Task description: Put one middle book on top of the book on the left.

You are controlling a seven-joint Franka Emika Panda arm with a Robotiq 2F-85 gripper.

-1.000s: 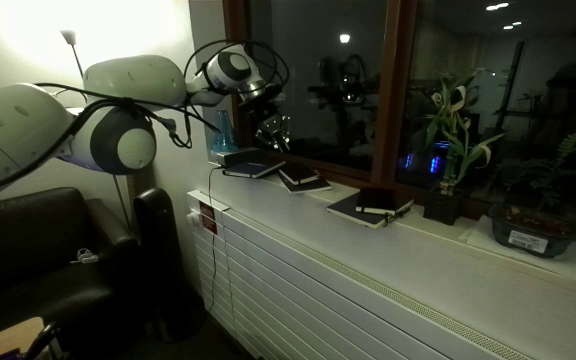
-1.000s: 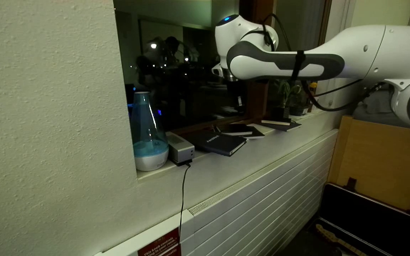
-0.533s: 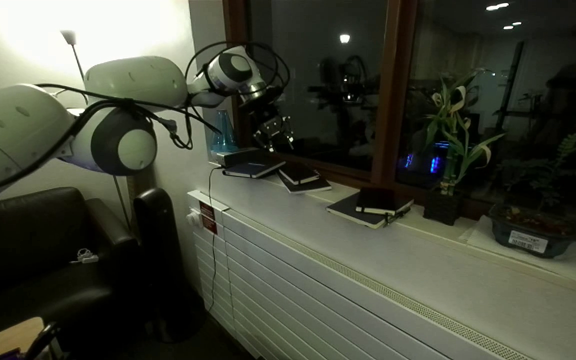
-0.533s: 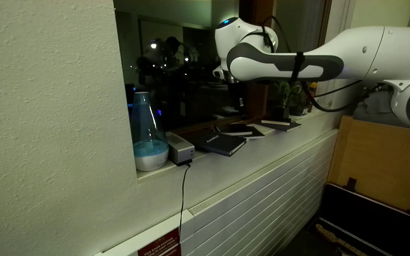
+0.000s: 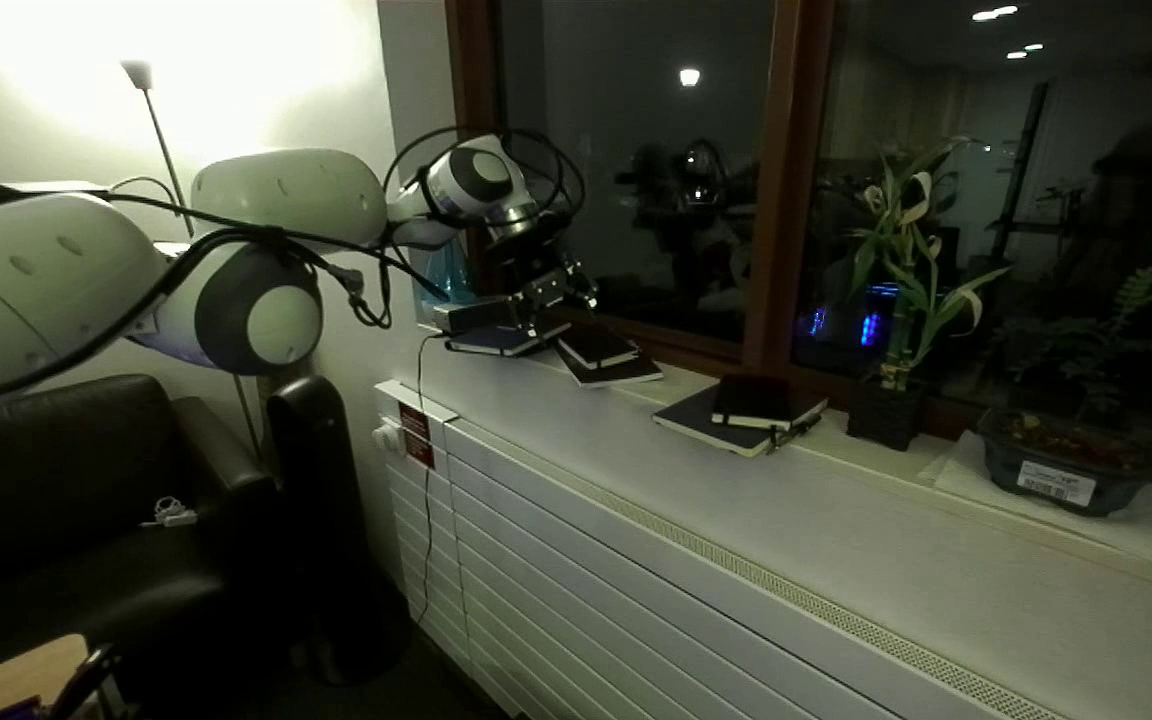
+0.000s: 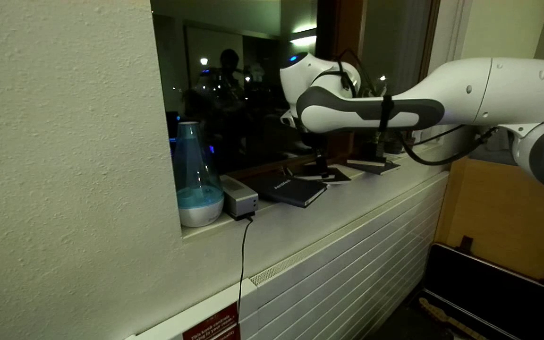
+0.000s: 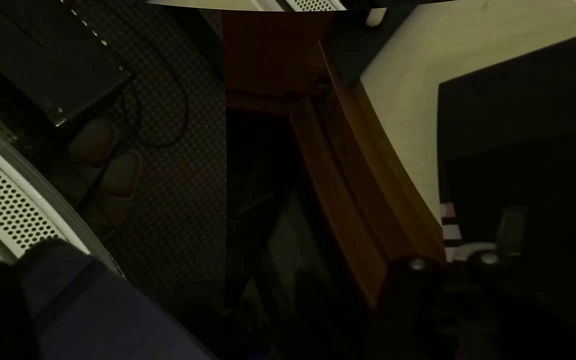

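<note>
On the windowsill [image 5: 576,430] | upper middle book [image 5: 594,346]: black, pale page edges | pincer [image 5: 562,315]: spread apart

Ana: Can you see all of the robot arm [image 5: 281,200]?
Ben: No, the edge cuts it off in both exterior views.
Ana: What about the dark blue book [image 5: 486,343]?
Ben: In an exterior view, the gripper [image 5: 563,316] covers a bit of it.
Ana: Does it touch the top book in the middle pile [image 6: 307,171]?
Ben: I can't tell. It's black on black.
Ana: And the tall blue thing [image 5: 447,275]?
Ben: In an exterior view, the grey box [image 5: 466,317] hides its bottom.
Ana: What about the wrist view?
Ben: A dark book [image 7: 518,100] runs off the right edge, and the fingers [image 7: 410,300] are too dark to see well.
</note>
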